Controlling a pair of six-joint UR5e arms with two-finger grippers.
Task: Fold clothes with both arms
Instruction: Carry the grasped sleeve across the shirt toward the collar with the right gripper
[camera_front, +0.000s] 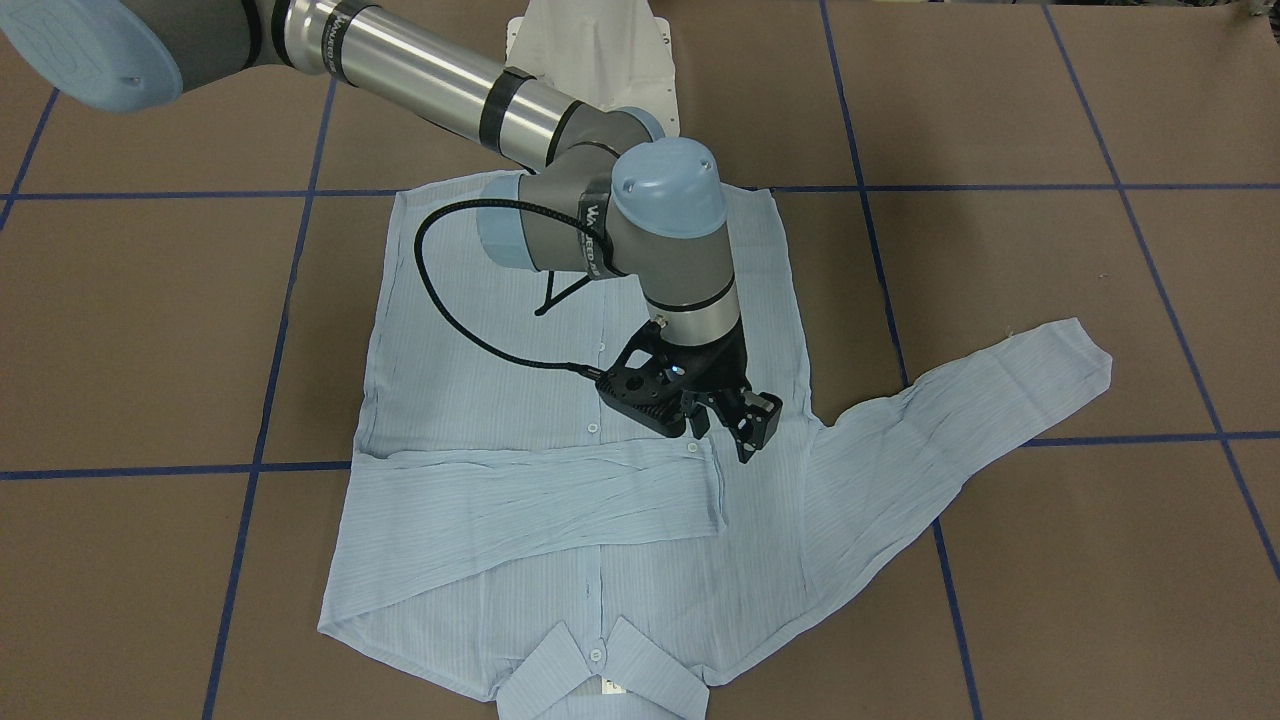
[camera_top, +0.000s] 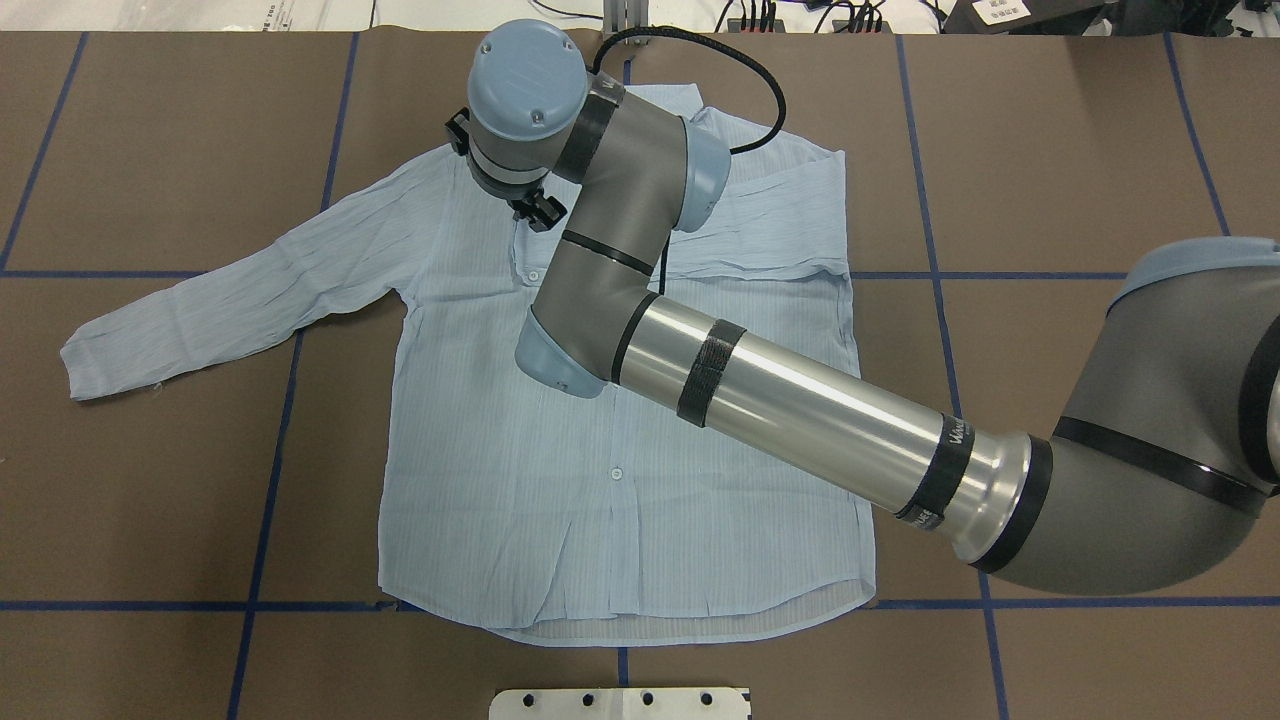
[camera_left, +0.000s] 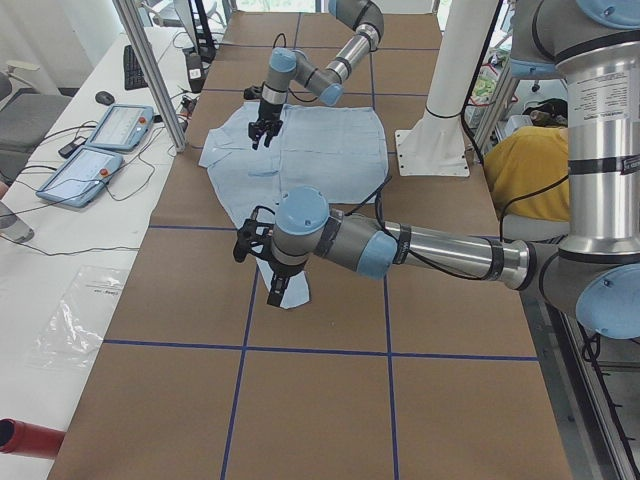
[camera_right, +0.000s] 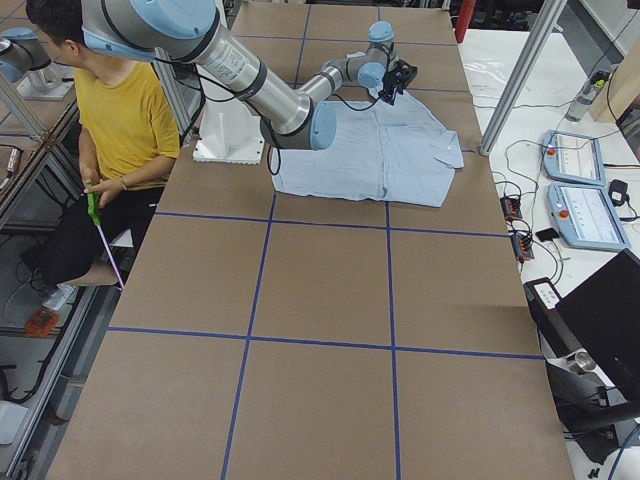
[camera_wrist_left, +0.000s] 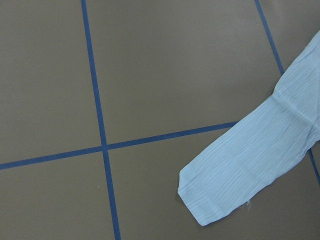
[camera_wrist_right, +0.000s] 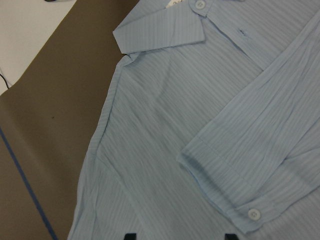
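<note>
A light blue, finely striped long-sleeved shirt (camera_top: 520, 500) lies flat and buttoned on the brown paper-covered counter (camera_front: 1050, 280), which is marked with blue tape lines (camera_top: 150, 606). Its collar (camera_front: 600, 665) points away from the robot. One sleeve (camera_front: 520, 510) is folded across the chest. The other sleeve (camera_top: 230, 290) lies spread out to the robot's left.

The right arm's black two-finger tool (camera_front: 730, 432) hangs over the folded sleeve's cuff (camera_wrist_right: 220, 185). In the right wrist view its fingertips (camera_wrist_right: 131, 235) stand well apart, gripping nothing.

In the overhead view the grey right arm (camera_top: 800, 410) hides part of the folded sleeve. The left arm's tool (camera_left: 277, 292) shows only in the left side view, above the spread sleeve's end, and I cannot tell how far it is open. The small white neck label (camera_front: 612, 688) shows only as a sliver between the collar points.
</note>
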